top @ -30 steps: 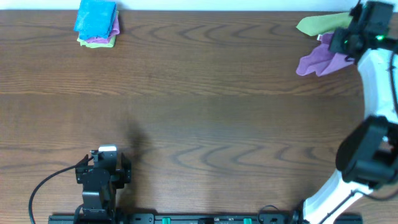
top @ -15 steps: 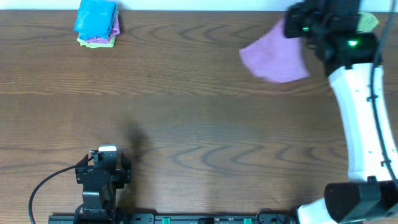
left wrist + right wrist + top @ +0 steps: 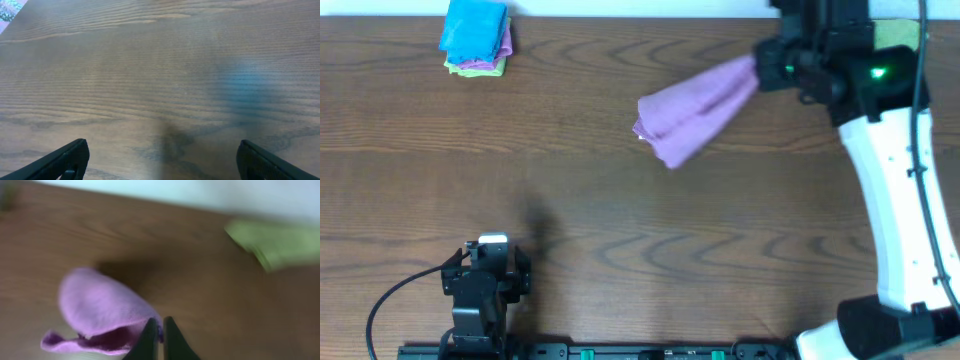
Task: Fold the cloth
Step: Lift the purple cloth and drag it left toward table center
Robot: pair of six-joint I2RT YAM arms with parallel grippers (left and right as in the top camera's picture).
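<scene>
The purple cloth point(image 3: 692, 108) is held pinched in the right gripper point(image 3: 765, 68) at upper centre-right, hanging leftward over the table point(image 3: 620, 220). The left gripper point(image 3: 160, 155) is seen spread wide at lower left, well apart from it. A folded cloth stack point(image 3: 475, 38) is noted at the upper left edge and a green cloth point(image 3: 895, 35) at the upper right edge.

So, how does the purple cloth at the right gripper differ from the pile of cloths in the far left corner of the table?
The purple cloth is one loose, crumpled piece; the pile is several cloths folded flat, blue on top, purple and green below. The right gripper pinches the purple cloth at one end; the pile lies on the table, touched by nothing. Both are soft cloth at the table's far side.
</scene>
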